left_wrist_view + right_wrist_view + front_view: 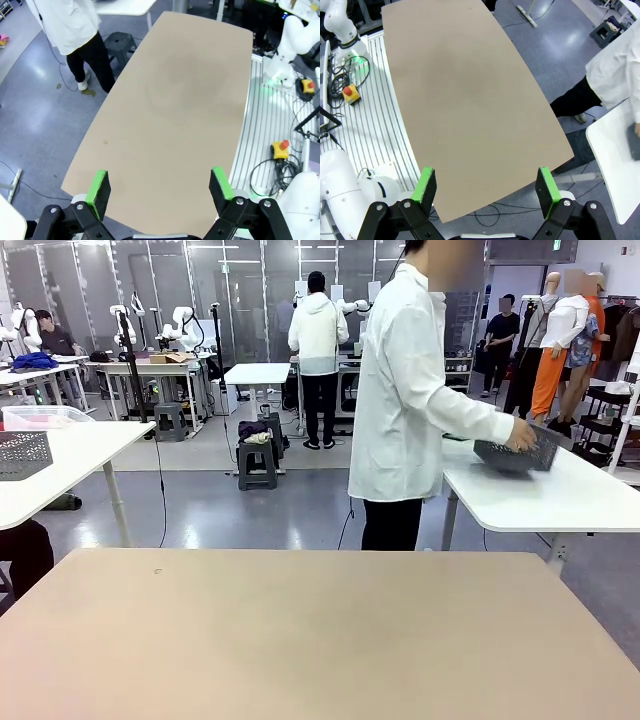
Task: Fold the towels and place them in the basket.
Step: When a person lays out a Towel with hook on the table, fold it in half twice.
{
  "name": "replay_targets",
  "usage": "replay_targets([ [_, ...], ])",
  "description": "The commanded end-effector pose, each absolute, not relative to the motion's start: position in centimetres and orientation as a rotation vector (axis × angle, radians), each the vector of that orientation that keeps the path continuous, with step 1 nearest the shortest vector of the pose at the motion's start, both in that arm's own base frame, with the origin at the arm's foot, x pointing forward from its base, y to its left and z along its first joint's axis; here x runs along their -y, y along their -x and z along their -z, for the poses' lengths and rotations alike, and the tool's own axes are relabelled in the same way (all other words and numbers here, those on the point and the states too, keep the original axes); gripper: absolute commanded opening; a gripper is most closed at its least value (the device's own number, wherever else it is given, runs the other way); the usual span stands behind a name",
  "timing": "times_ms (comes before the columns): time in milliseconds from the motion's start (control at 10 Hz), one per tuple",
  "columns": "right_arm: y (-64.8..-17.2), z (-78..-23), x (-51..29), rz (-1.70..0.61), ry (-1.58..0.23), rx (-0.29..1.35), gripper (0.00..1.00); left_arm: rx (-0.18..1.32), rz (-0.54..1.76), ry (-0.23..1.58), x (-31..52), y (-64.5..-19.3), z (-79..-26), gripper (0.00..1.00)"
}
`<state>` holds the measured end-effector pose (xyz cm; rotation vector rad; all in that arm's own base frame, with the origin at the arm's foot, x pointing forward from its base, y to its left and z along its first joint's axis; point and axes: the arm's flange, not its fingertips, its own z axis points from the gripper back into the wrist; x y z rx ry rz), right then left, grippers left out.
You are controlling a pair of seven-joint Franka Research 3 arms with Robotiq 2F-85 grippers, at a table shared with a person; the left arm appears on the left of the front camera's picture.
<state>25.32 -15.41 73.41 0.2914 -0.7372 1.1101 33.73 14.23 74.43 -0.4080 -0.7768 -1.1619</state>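
The towels are out of view. A person in a white coat (400, 390) stands beyond the beige table (320, 640) and holds the dark grey lattice basket (520, 454) on a white side table (540, 502) at the right. That basket's dark corner (634, 143) also appears at the right edge of the right wrist view. My left gripper (159, 176) hangs open above the bare beige tabletop (180, 100), with nothing between its green pads. My right gripper (486, 175) is open too, high over the same tabletop (465, 100).
A second grey lattice basket (22, 454) and a clear plastic box (45, 417) sit on a white table at the left. A small stool (120, 42) stands near the person's feet. Yellow stop buttons (281, 149) and cables lie beside the arm bases.
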Motion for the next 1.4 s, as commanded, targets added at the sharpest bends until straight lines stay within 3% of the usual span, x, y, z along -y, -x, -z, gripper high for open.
replay_targets([
  [0, -25.3, -73.5, 15.4, -1.114, -0.295, 0.747, 1.0, 0.778, 1.157, 0.4, -14.2, -33.7, -74.2, 1.0],
  [1300, -24.3, -75.5, 15.0, -1.166, -0.217, 0.693, 1.0, 0.696, 1.168, 0.339, -14.6, -32.4, -76.6, 1.0],
])
